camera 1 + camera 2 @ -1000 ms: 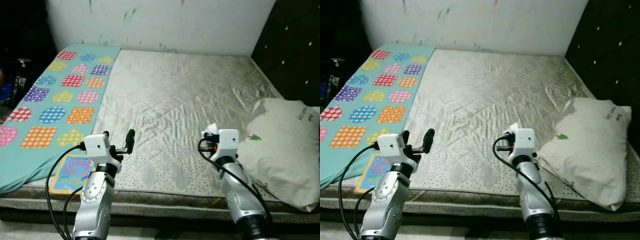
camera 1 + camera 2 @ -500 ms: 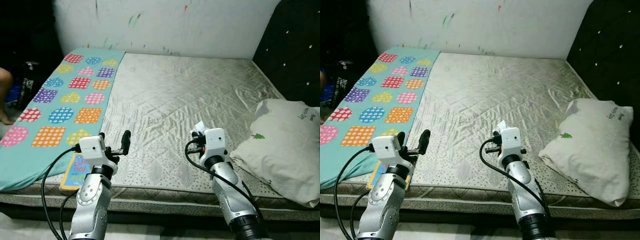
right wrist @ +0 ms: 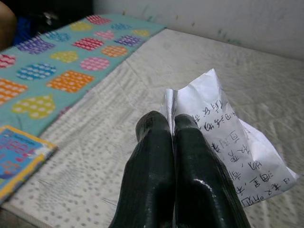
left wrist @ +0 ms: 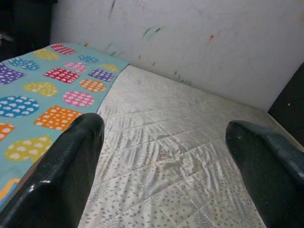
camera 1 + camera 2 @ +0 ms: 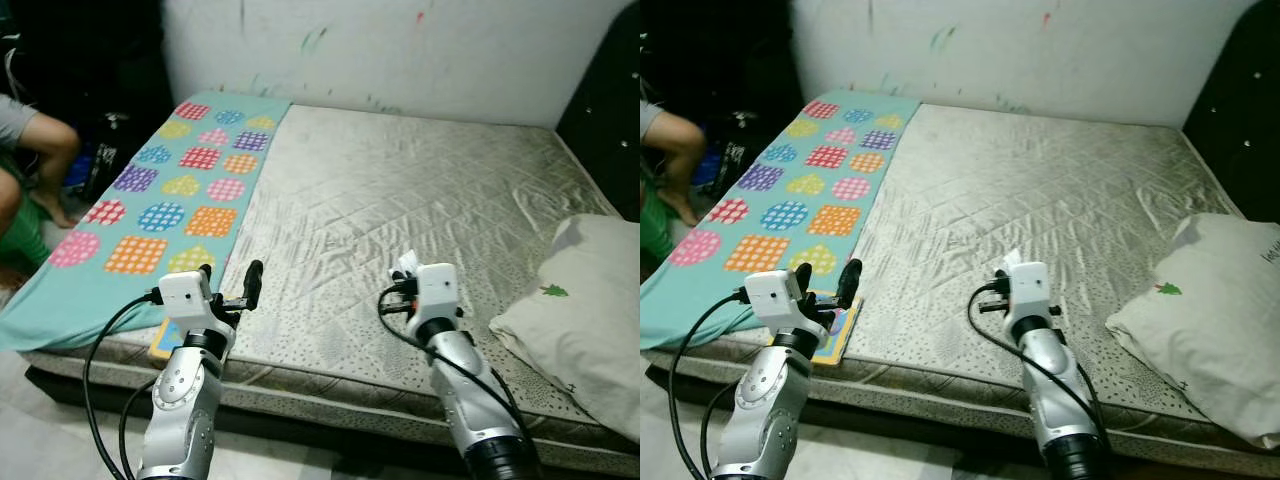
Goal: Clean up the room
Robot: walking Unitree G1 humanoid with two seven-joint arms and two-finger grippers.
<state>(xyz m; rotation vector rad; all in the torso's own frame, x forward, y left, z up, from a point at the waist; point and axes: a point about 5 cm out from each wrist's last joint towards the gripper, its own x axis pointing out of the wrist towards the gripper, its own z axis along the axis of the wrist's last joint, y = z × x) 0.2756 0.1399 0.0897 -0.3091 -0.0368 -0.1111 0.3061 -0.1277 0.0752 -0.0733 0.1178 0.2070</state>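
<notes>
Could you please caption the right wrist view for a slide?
Right gripper shut on a handwritten paper note above the bare mattress.

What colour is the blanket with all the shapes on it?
The blanket is turquoise, covered in dotted, colourful shapes; left eye view shows it best.

a home bedroom: a bare quilted mattress [image 5: 400,210], a pillow [image 5: 585,300], a patterned sheet [image 5: 165,210], a scribbled wall [image 5: 400,50].

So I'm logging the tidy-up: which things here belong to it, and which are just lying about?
Part of the job:
- right gripper, jaws shut on the handwritten paper
- left gripper, jaws open
- book at the mattress edge

Just there:
- patterned sheet
- pillow
- mattress
- seated person
</notes>
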